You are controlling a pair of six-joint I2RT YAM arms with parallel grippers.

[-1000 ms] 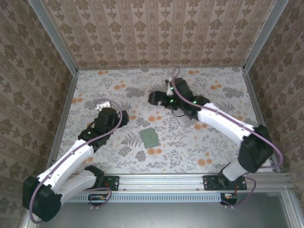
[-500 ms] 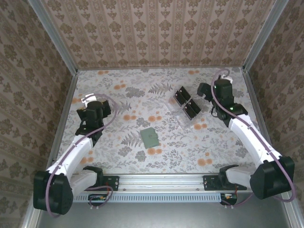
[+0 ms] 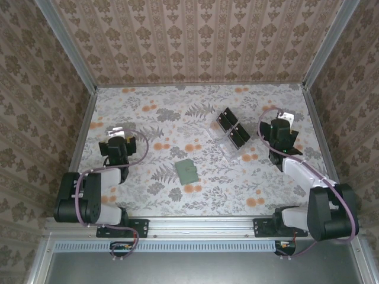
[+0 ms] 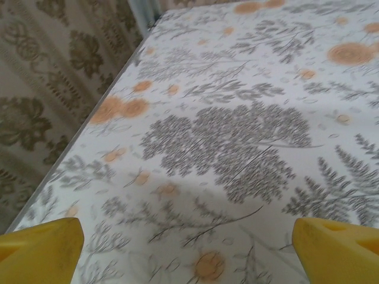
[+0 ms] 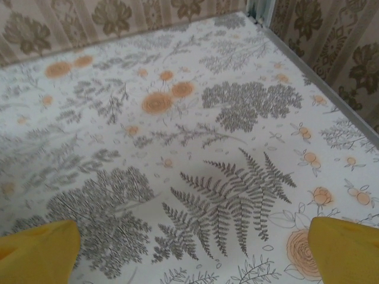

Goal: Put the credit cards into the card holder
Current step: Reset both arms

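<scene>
Because your left end effector (image 4: 189, 248) and right end effector (image 5: 192, 248) sit far to each side of the green card holder (image 3: 188, 171) on the counter (image 3: 177, 112), fingers (image 4: 41, 251) wide apart and empty, move in slowly and don't bump it.

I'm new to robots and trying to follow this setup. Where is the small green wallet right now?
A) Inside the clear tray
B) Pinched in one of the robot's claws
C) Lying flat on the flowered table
C: the card holder lies flat on the table, near its middle, apart from the clear tray.
</scene>
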